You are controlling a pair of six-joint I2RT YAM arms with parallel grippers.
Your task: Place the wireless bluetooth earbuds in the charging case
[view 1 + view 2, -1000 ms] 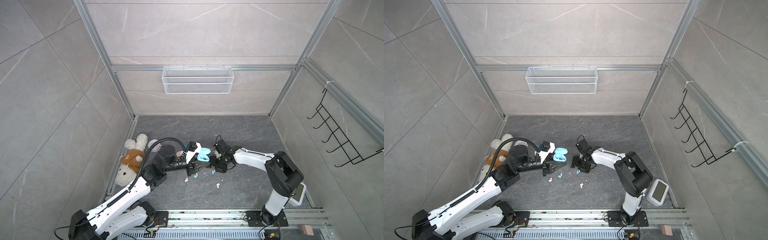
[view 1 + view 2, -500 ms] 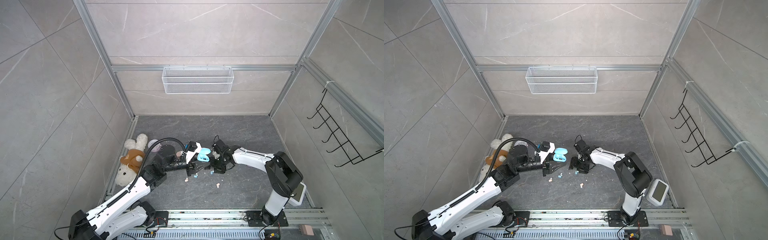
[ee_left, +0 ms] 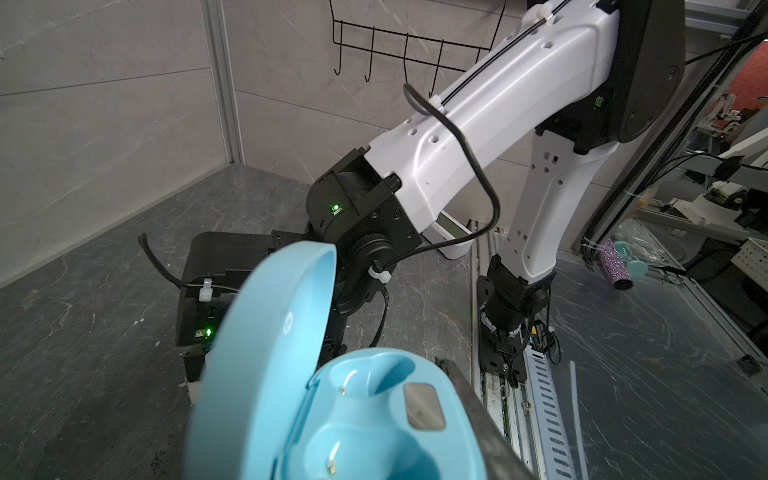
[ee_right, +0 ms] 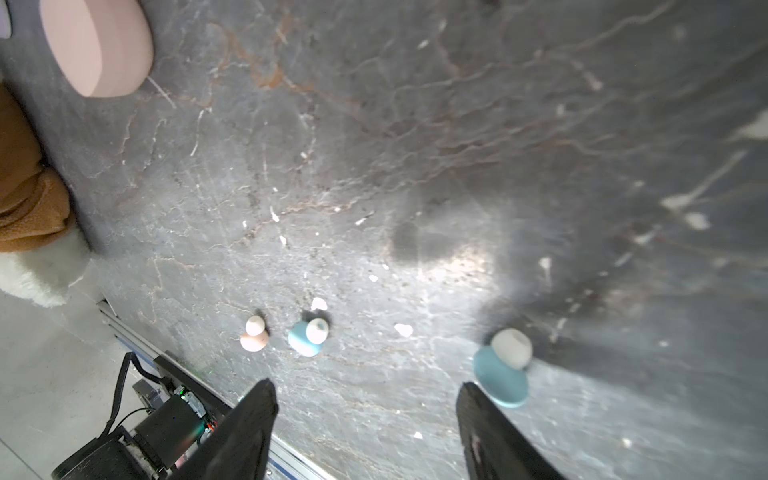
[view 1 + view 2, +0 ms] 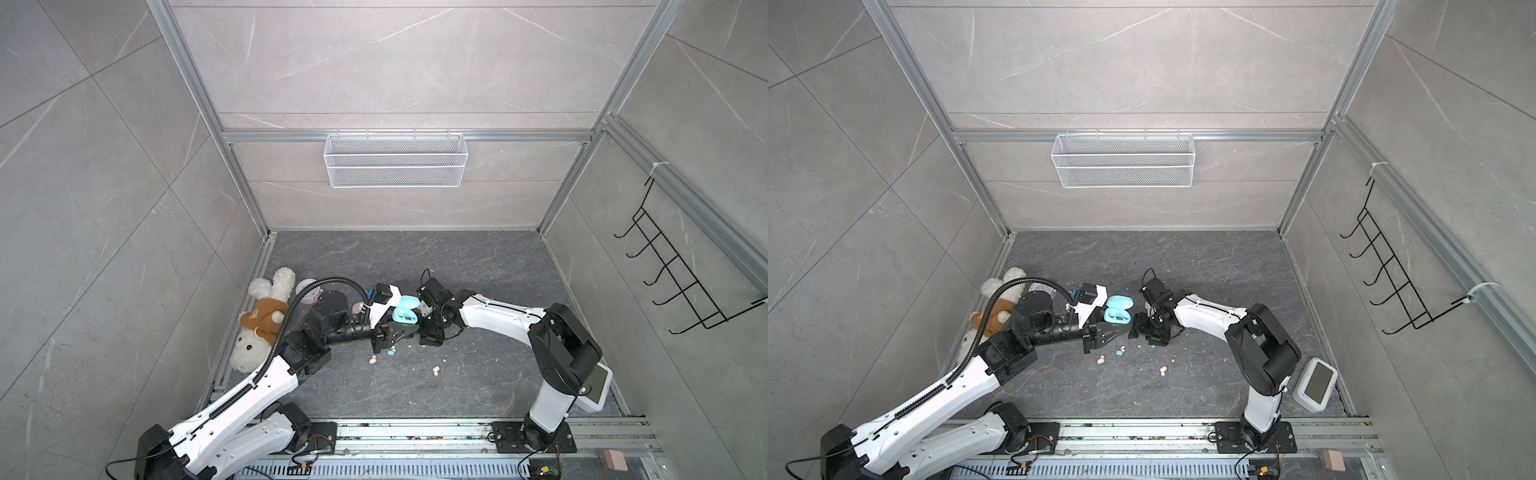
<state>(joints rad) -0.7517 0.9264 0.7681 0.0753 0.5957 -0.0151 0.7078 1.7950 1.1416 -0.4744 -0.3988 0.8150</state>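
Pincers split jobs: left pincer [image 5: 401, 326] was clamped on the open blue charging case [image 3: 374, 415], both wells empty; right pincer [image 4: 368, 392] gaped low over the desk [image 4: 415, 124], blue earbud [image 4: 500, 374] just beside one fingertip. Second blue earbud [image 4: 306, 336] and peach earbud [image 4: 254, 336] lay beyond. Nothing inserted yet.

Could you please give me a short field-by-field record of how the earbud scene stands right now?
Left end effector: shut on the blue charging case, lid open
Case wells: both empty in the left wrist view
Right end effector: open, low over the floor
Nearest earbud: blue earbud by one fingertip, not gripped
Others on floor: second blue earbud, peach earbud, second peach earbud
Also present: pink case, plush toy
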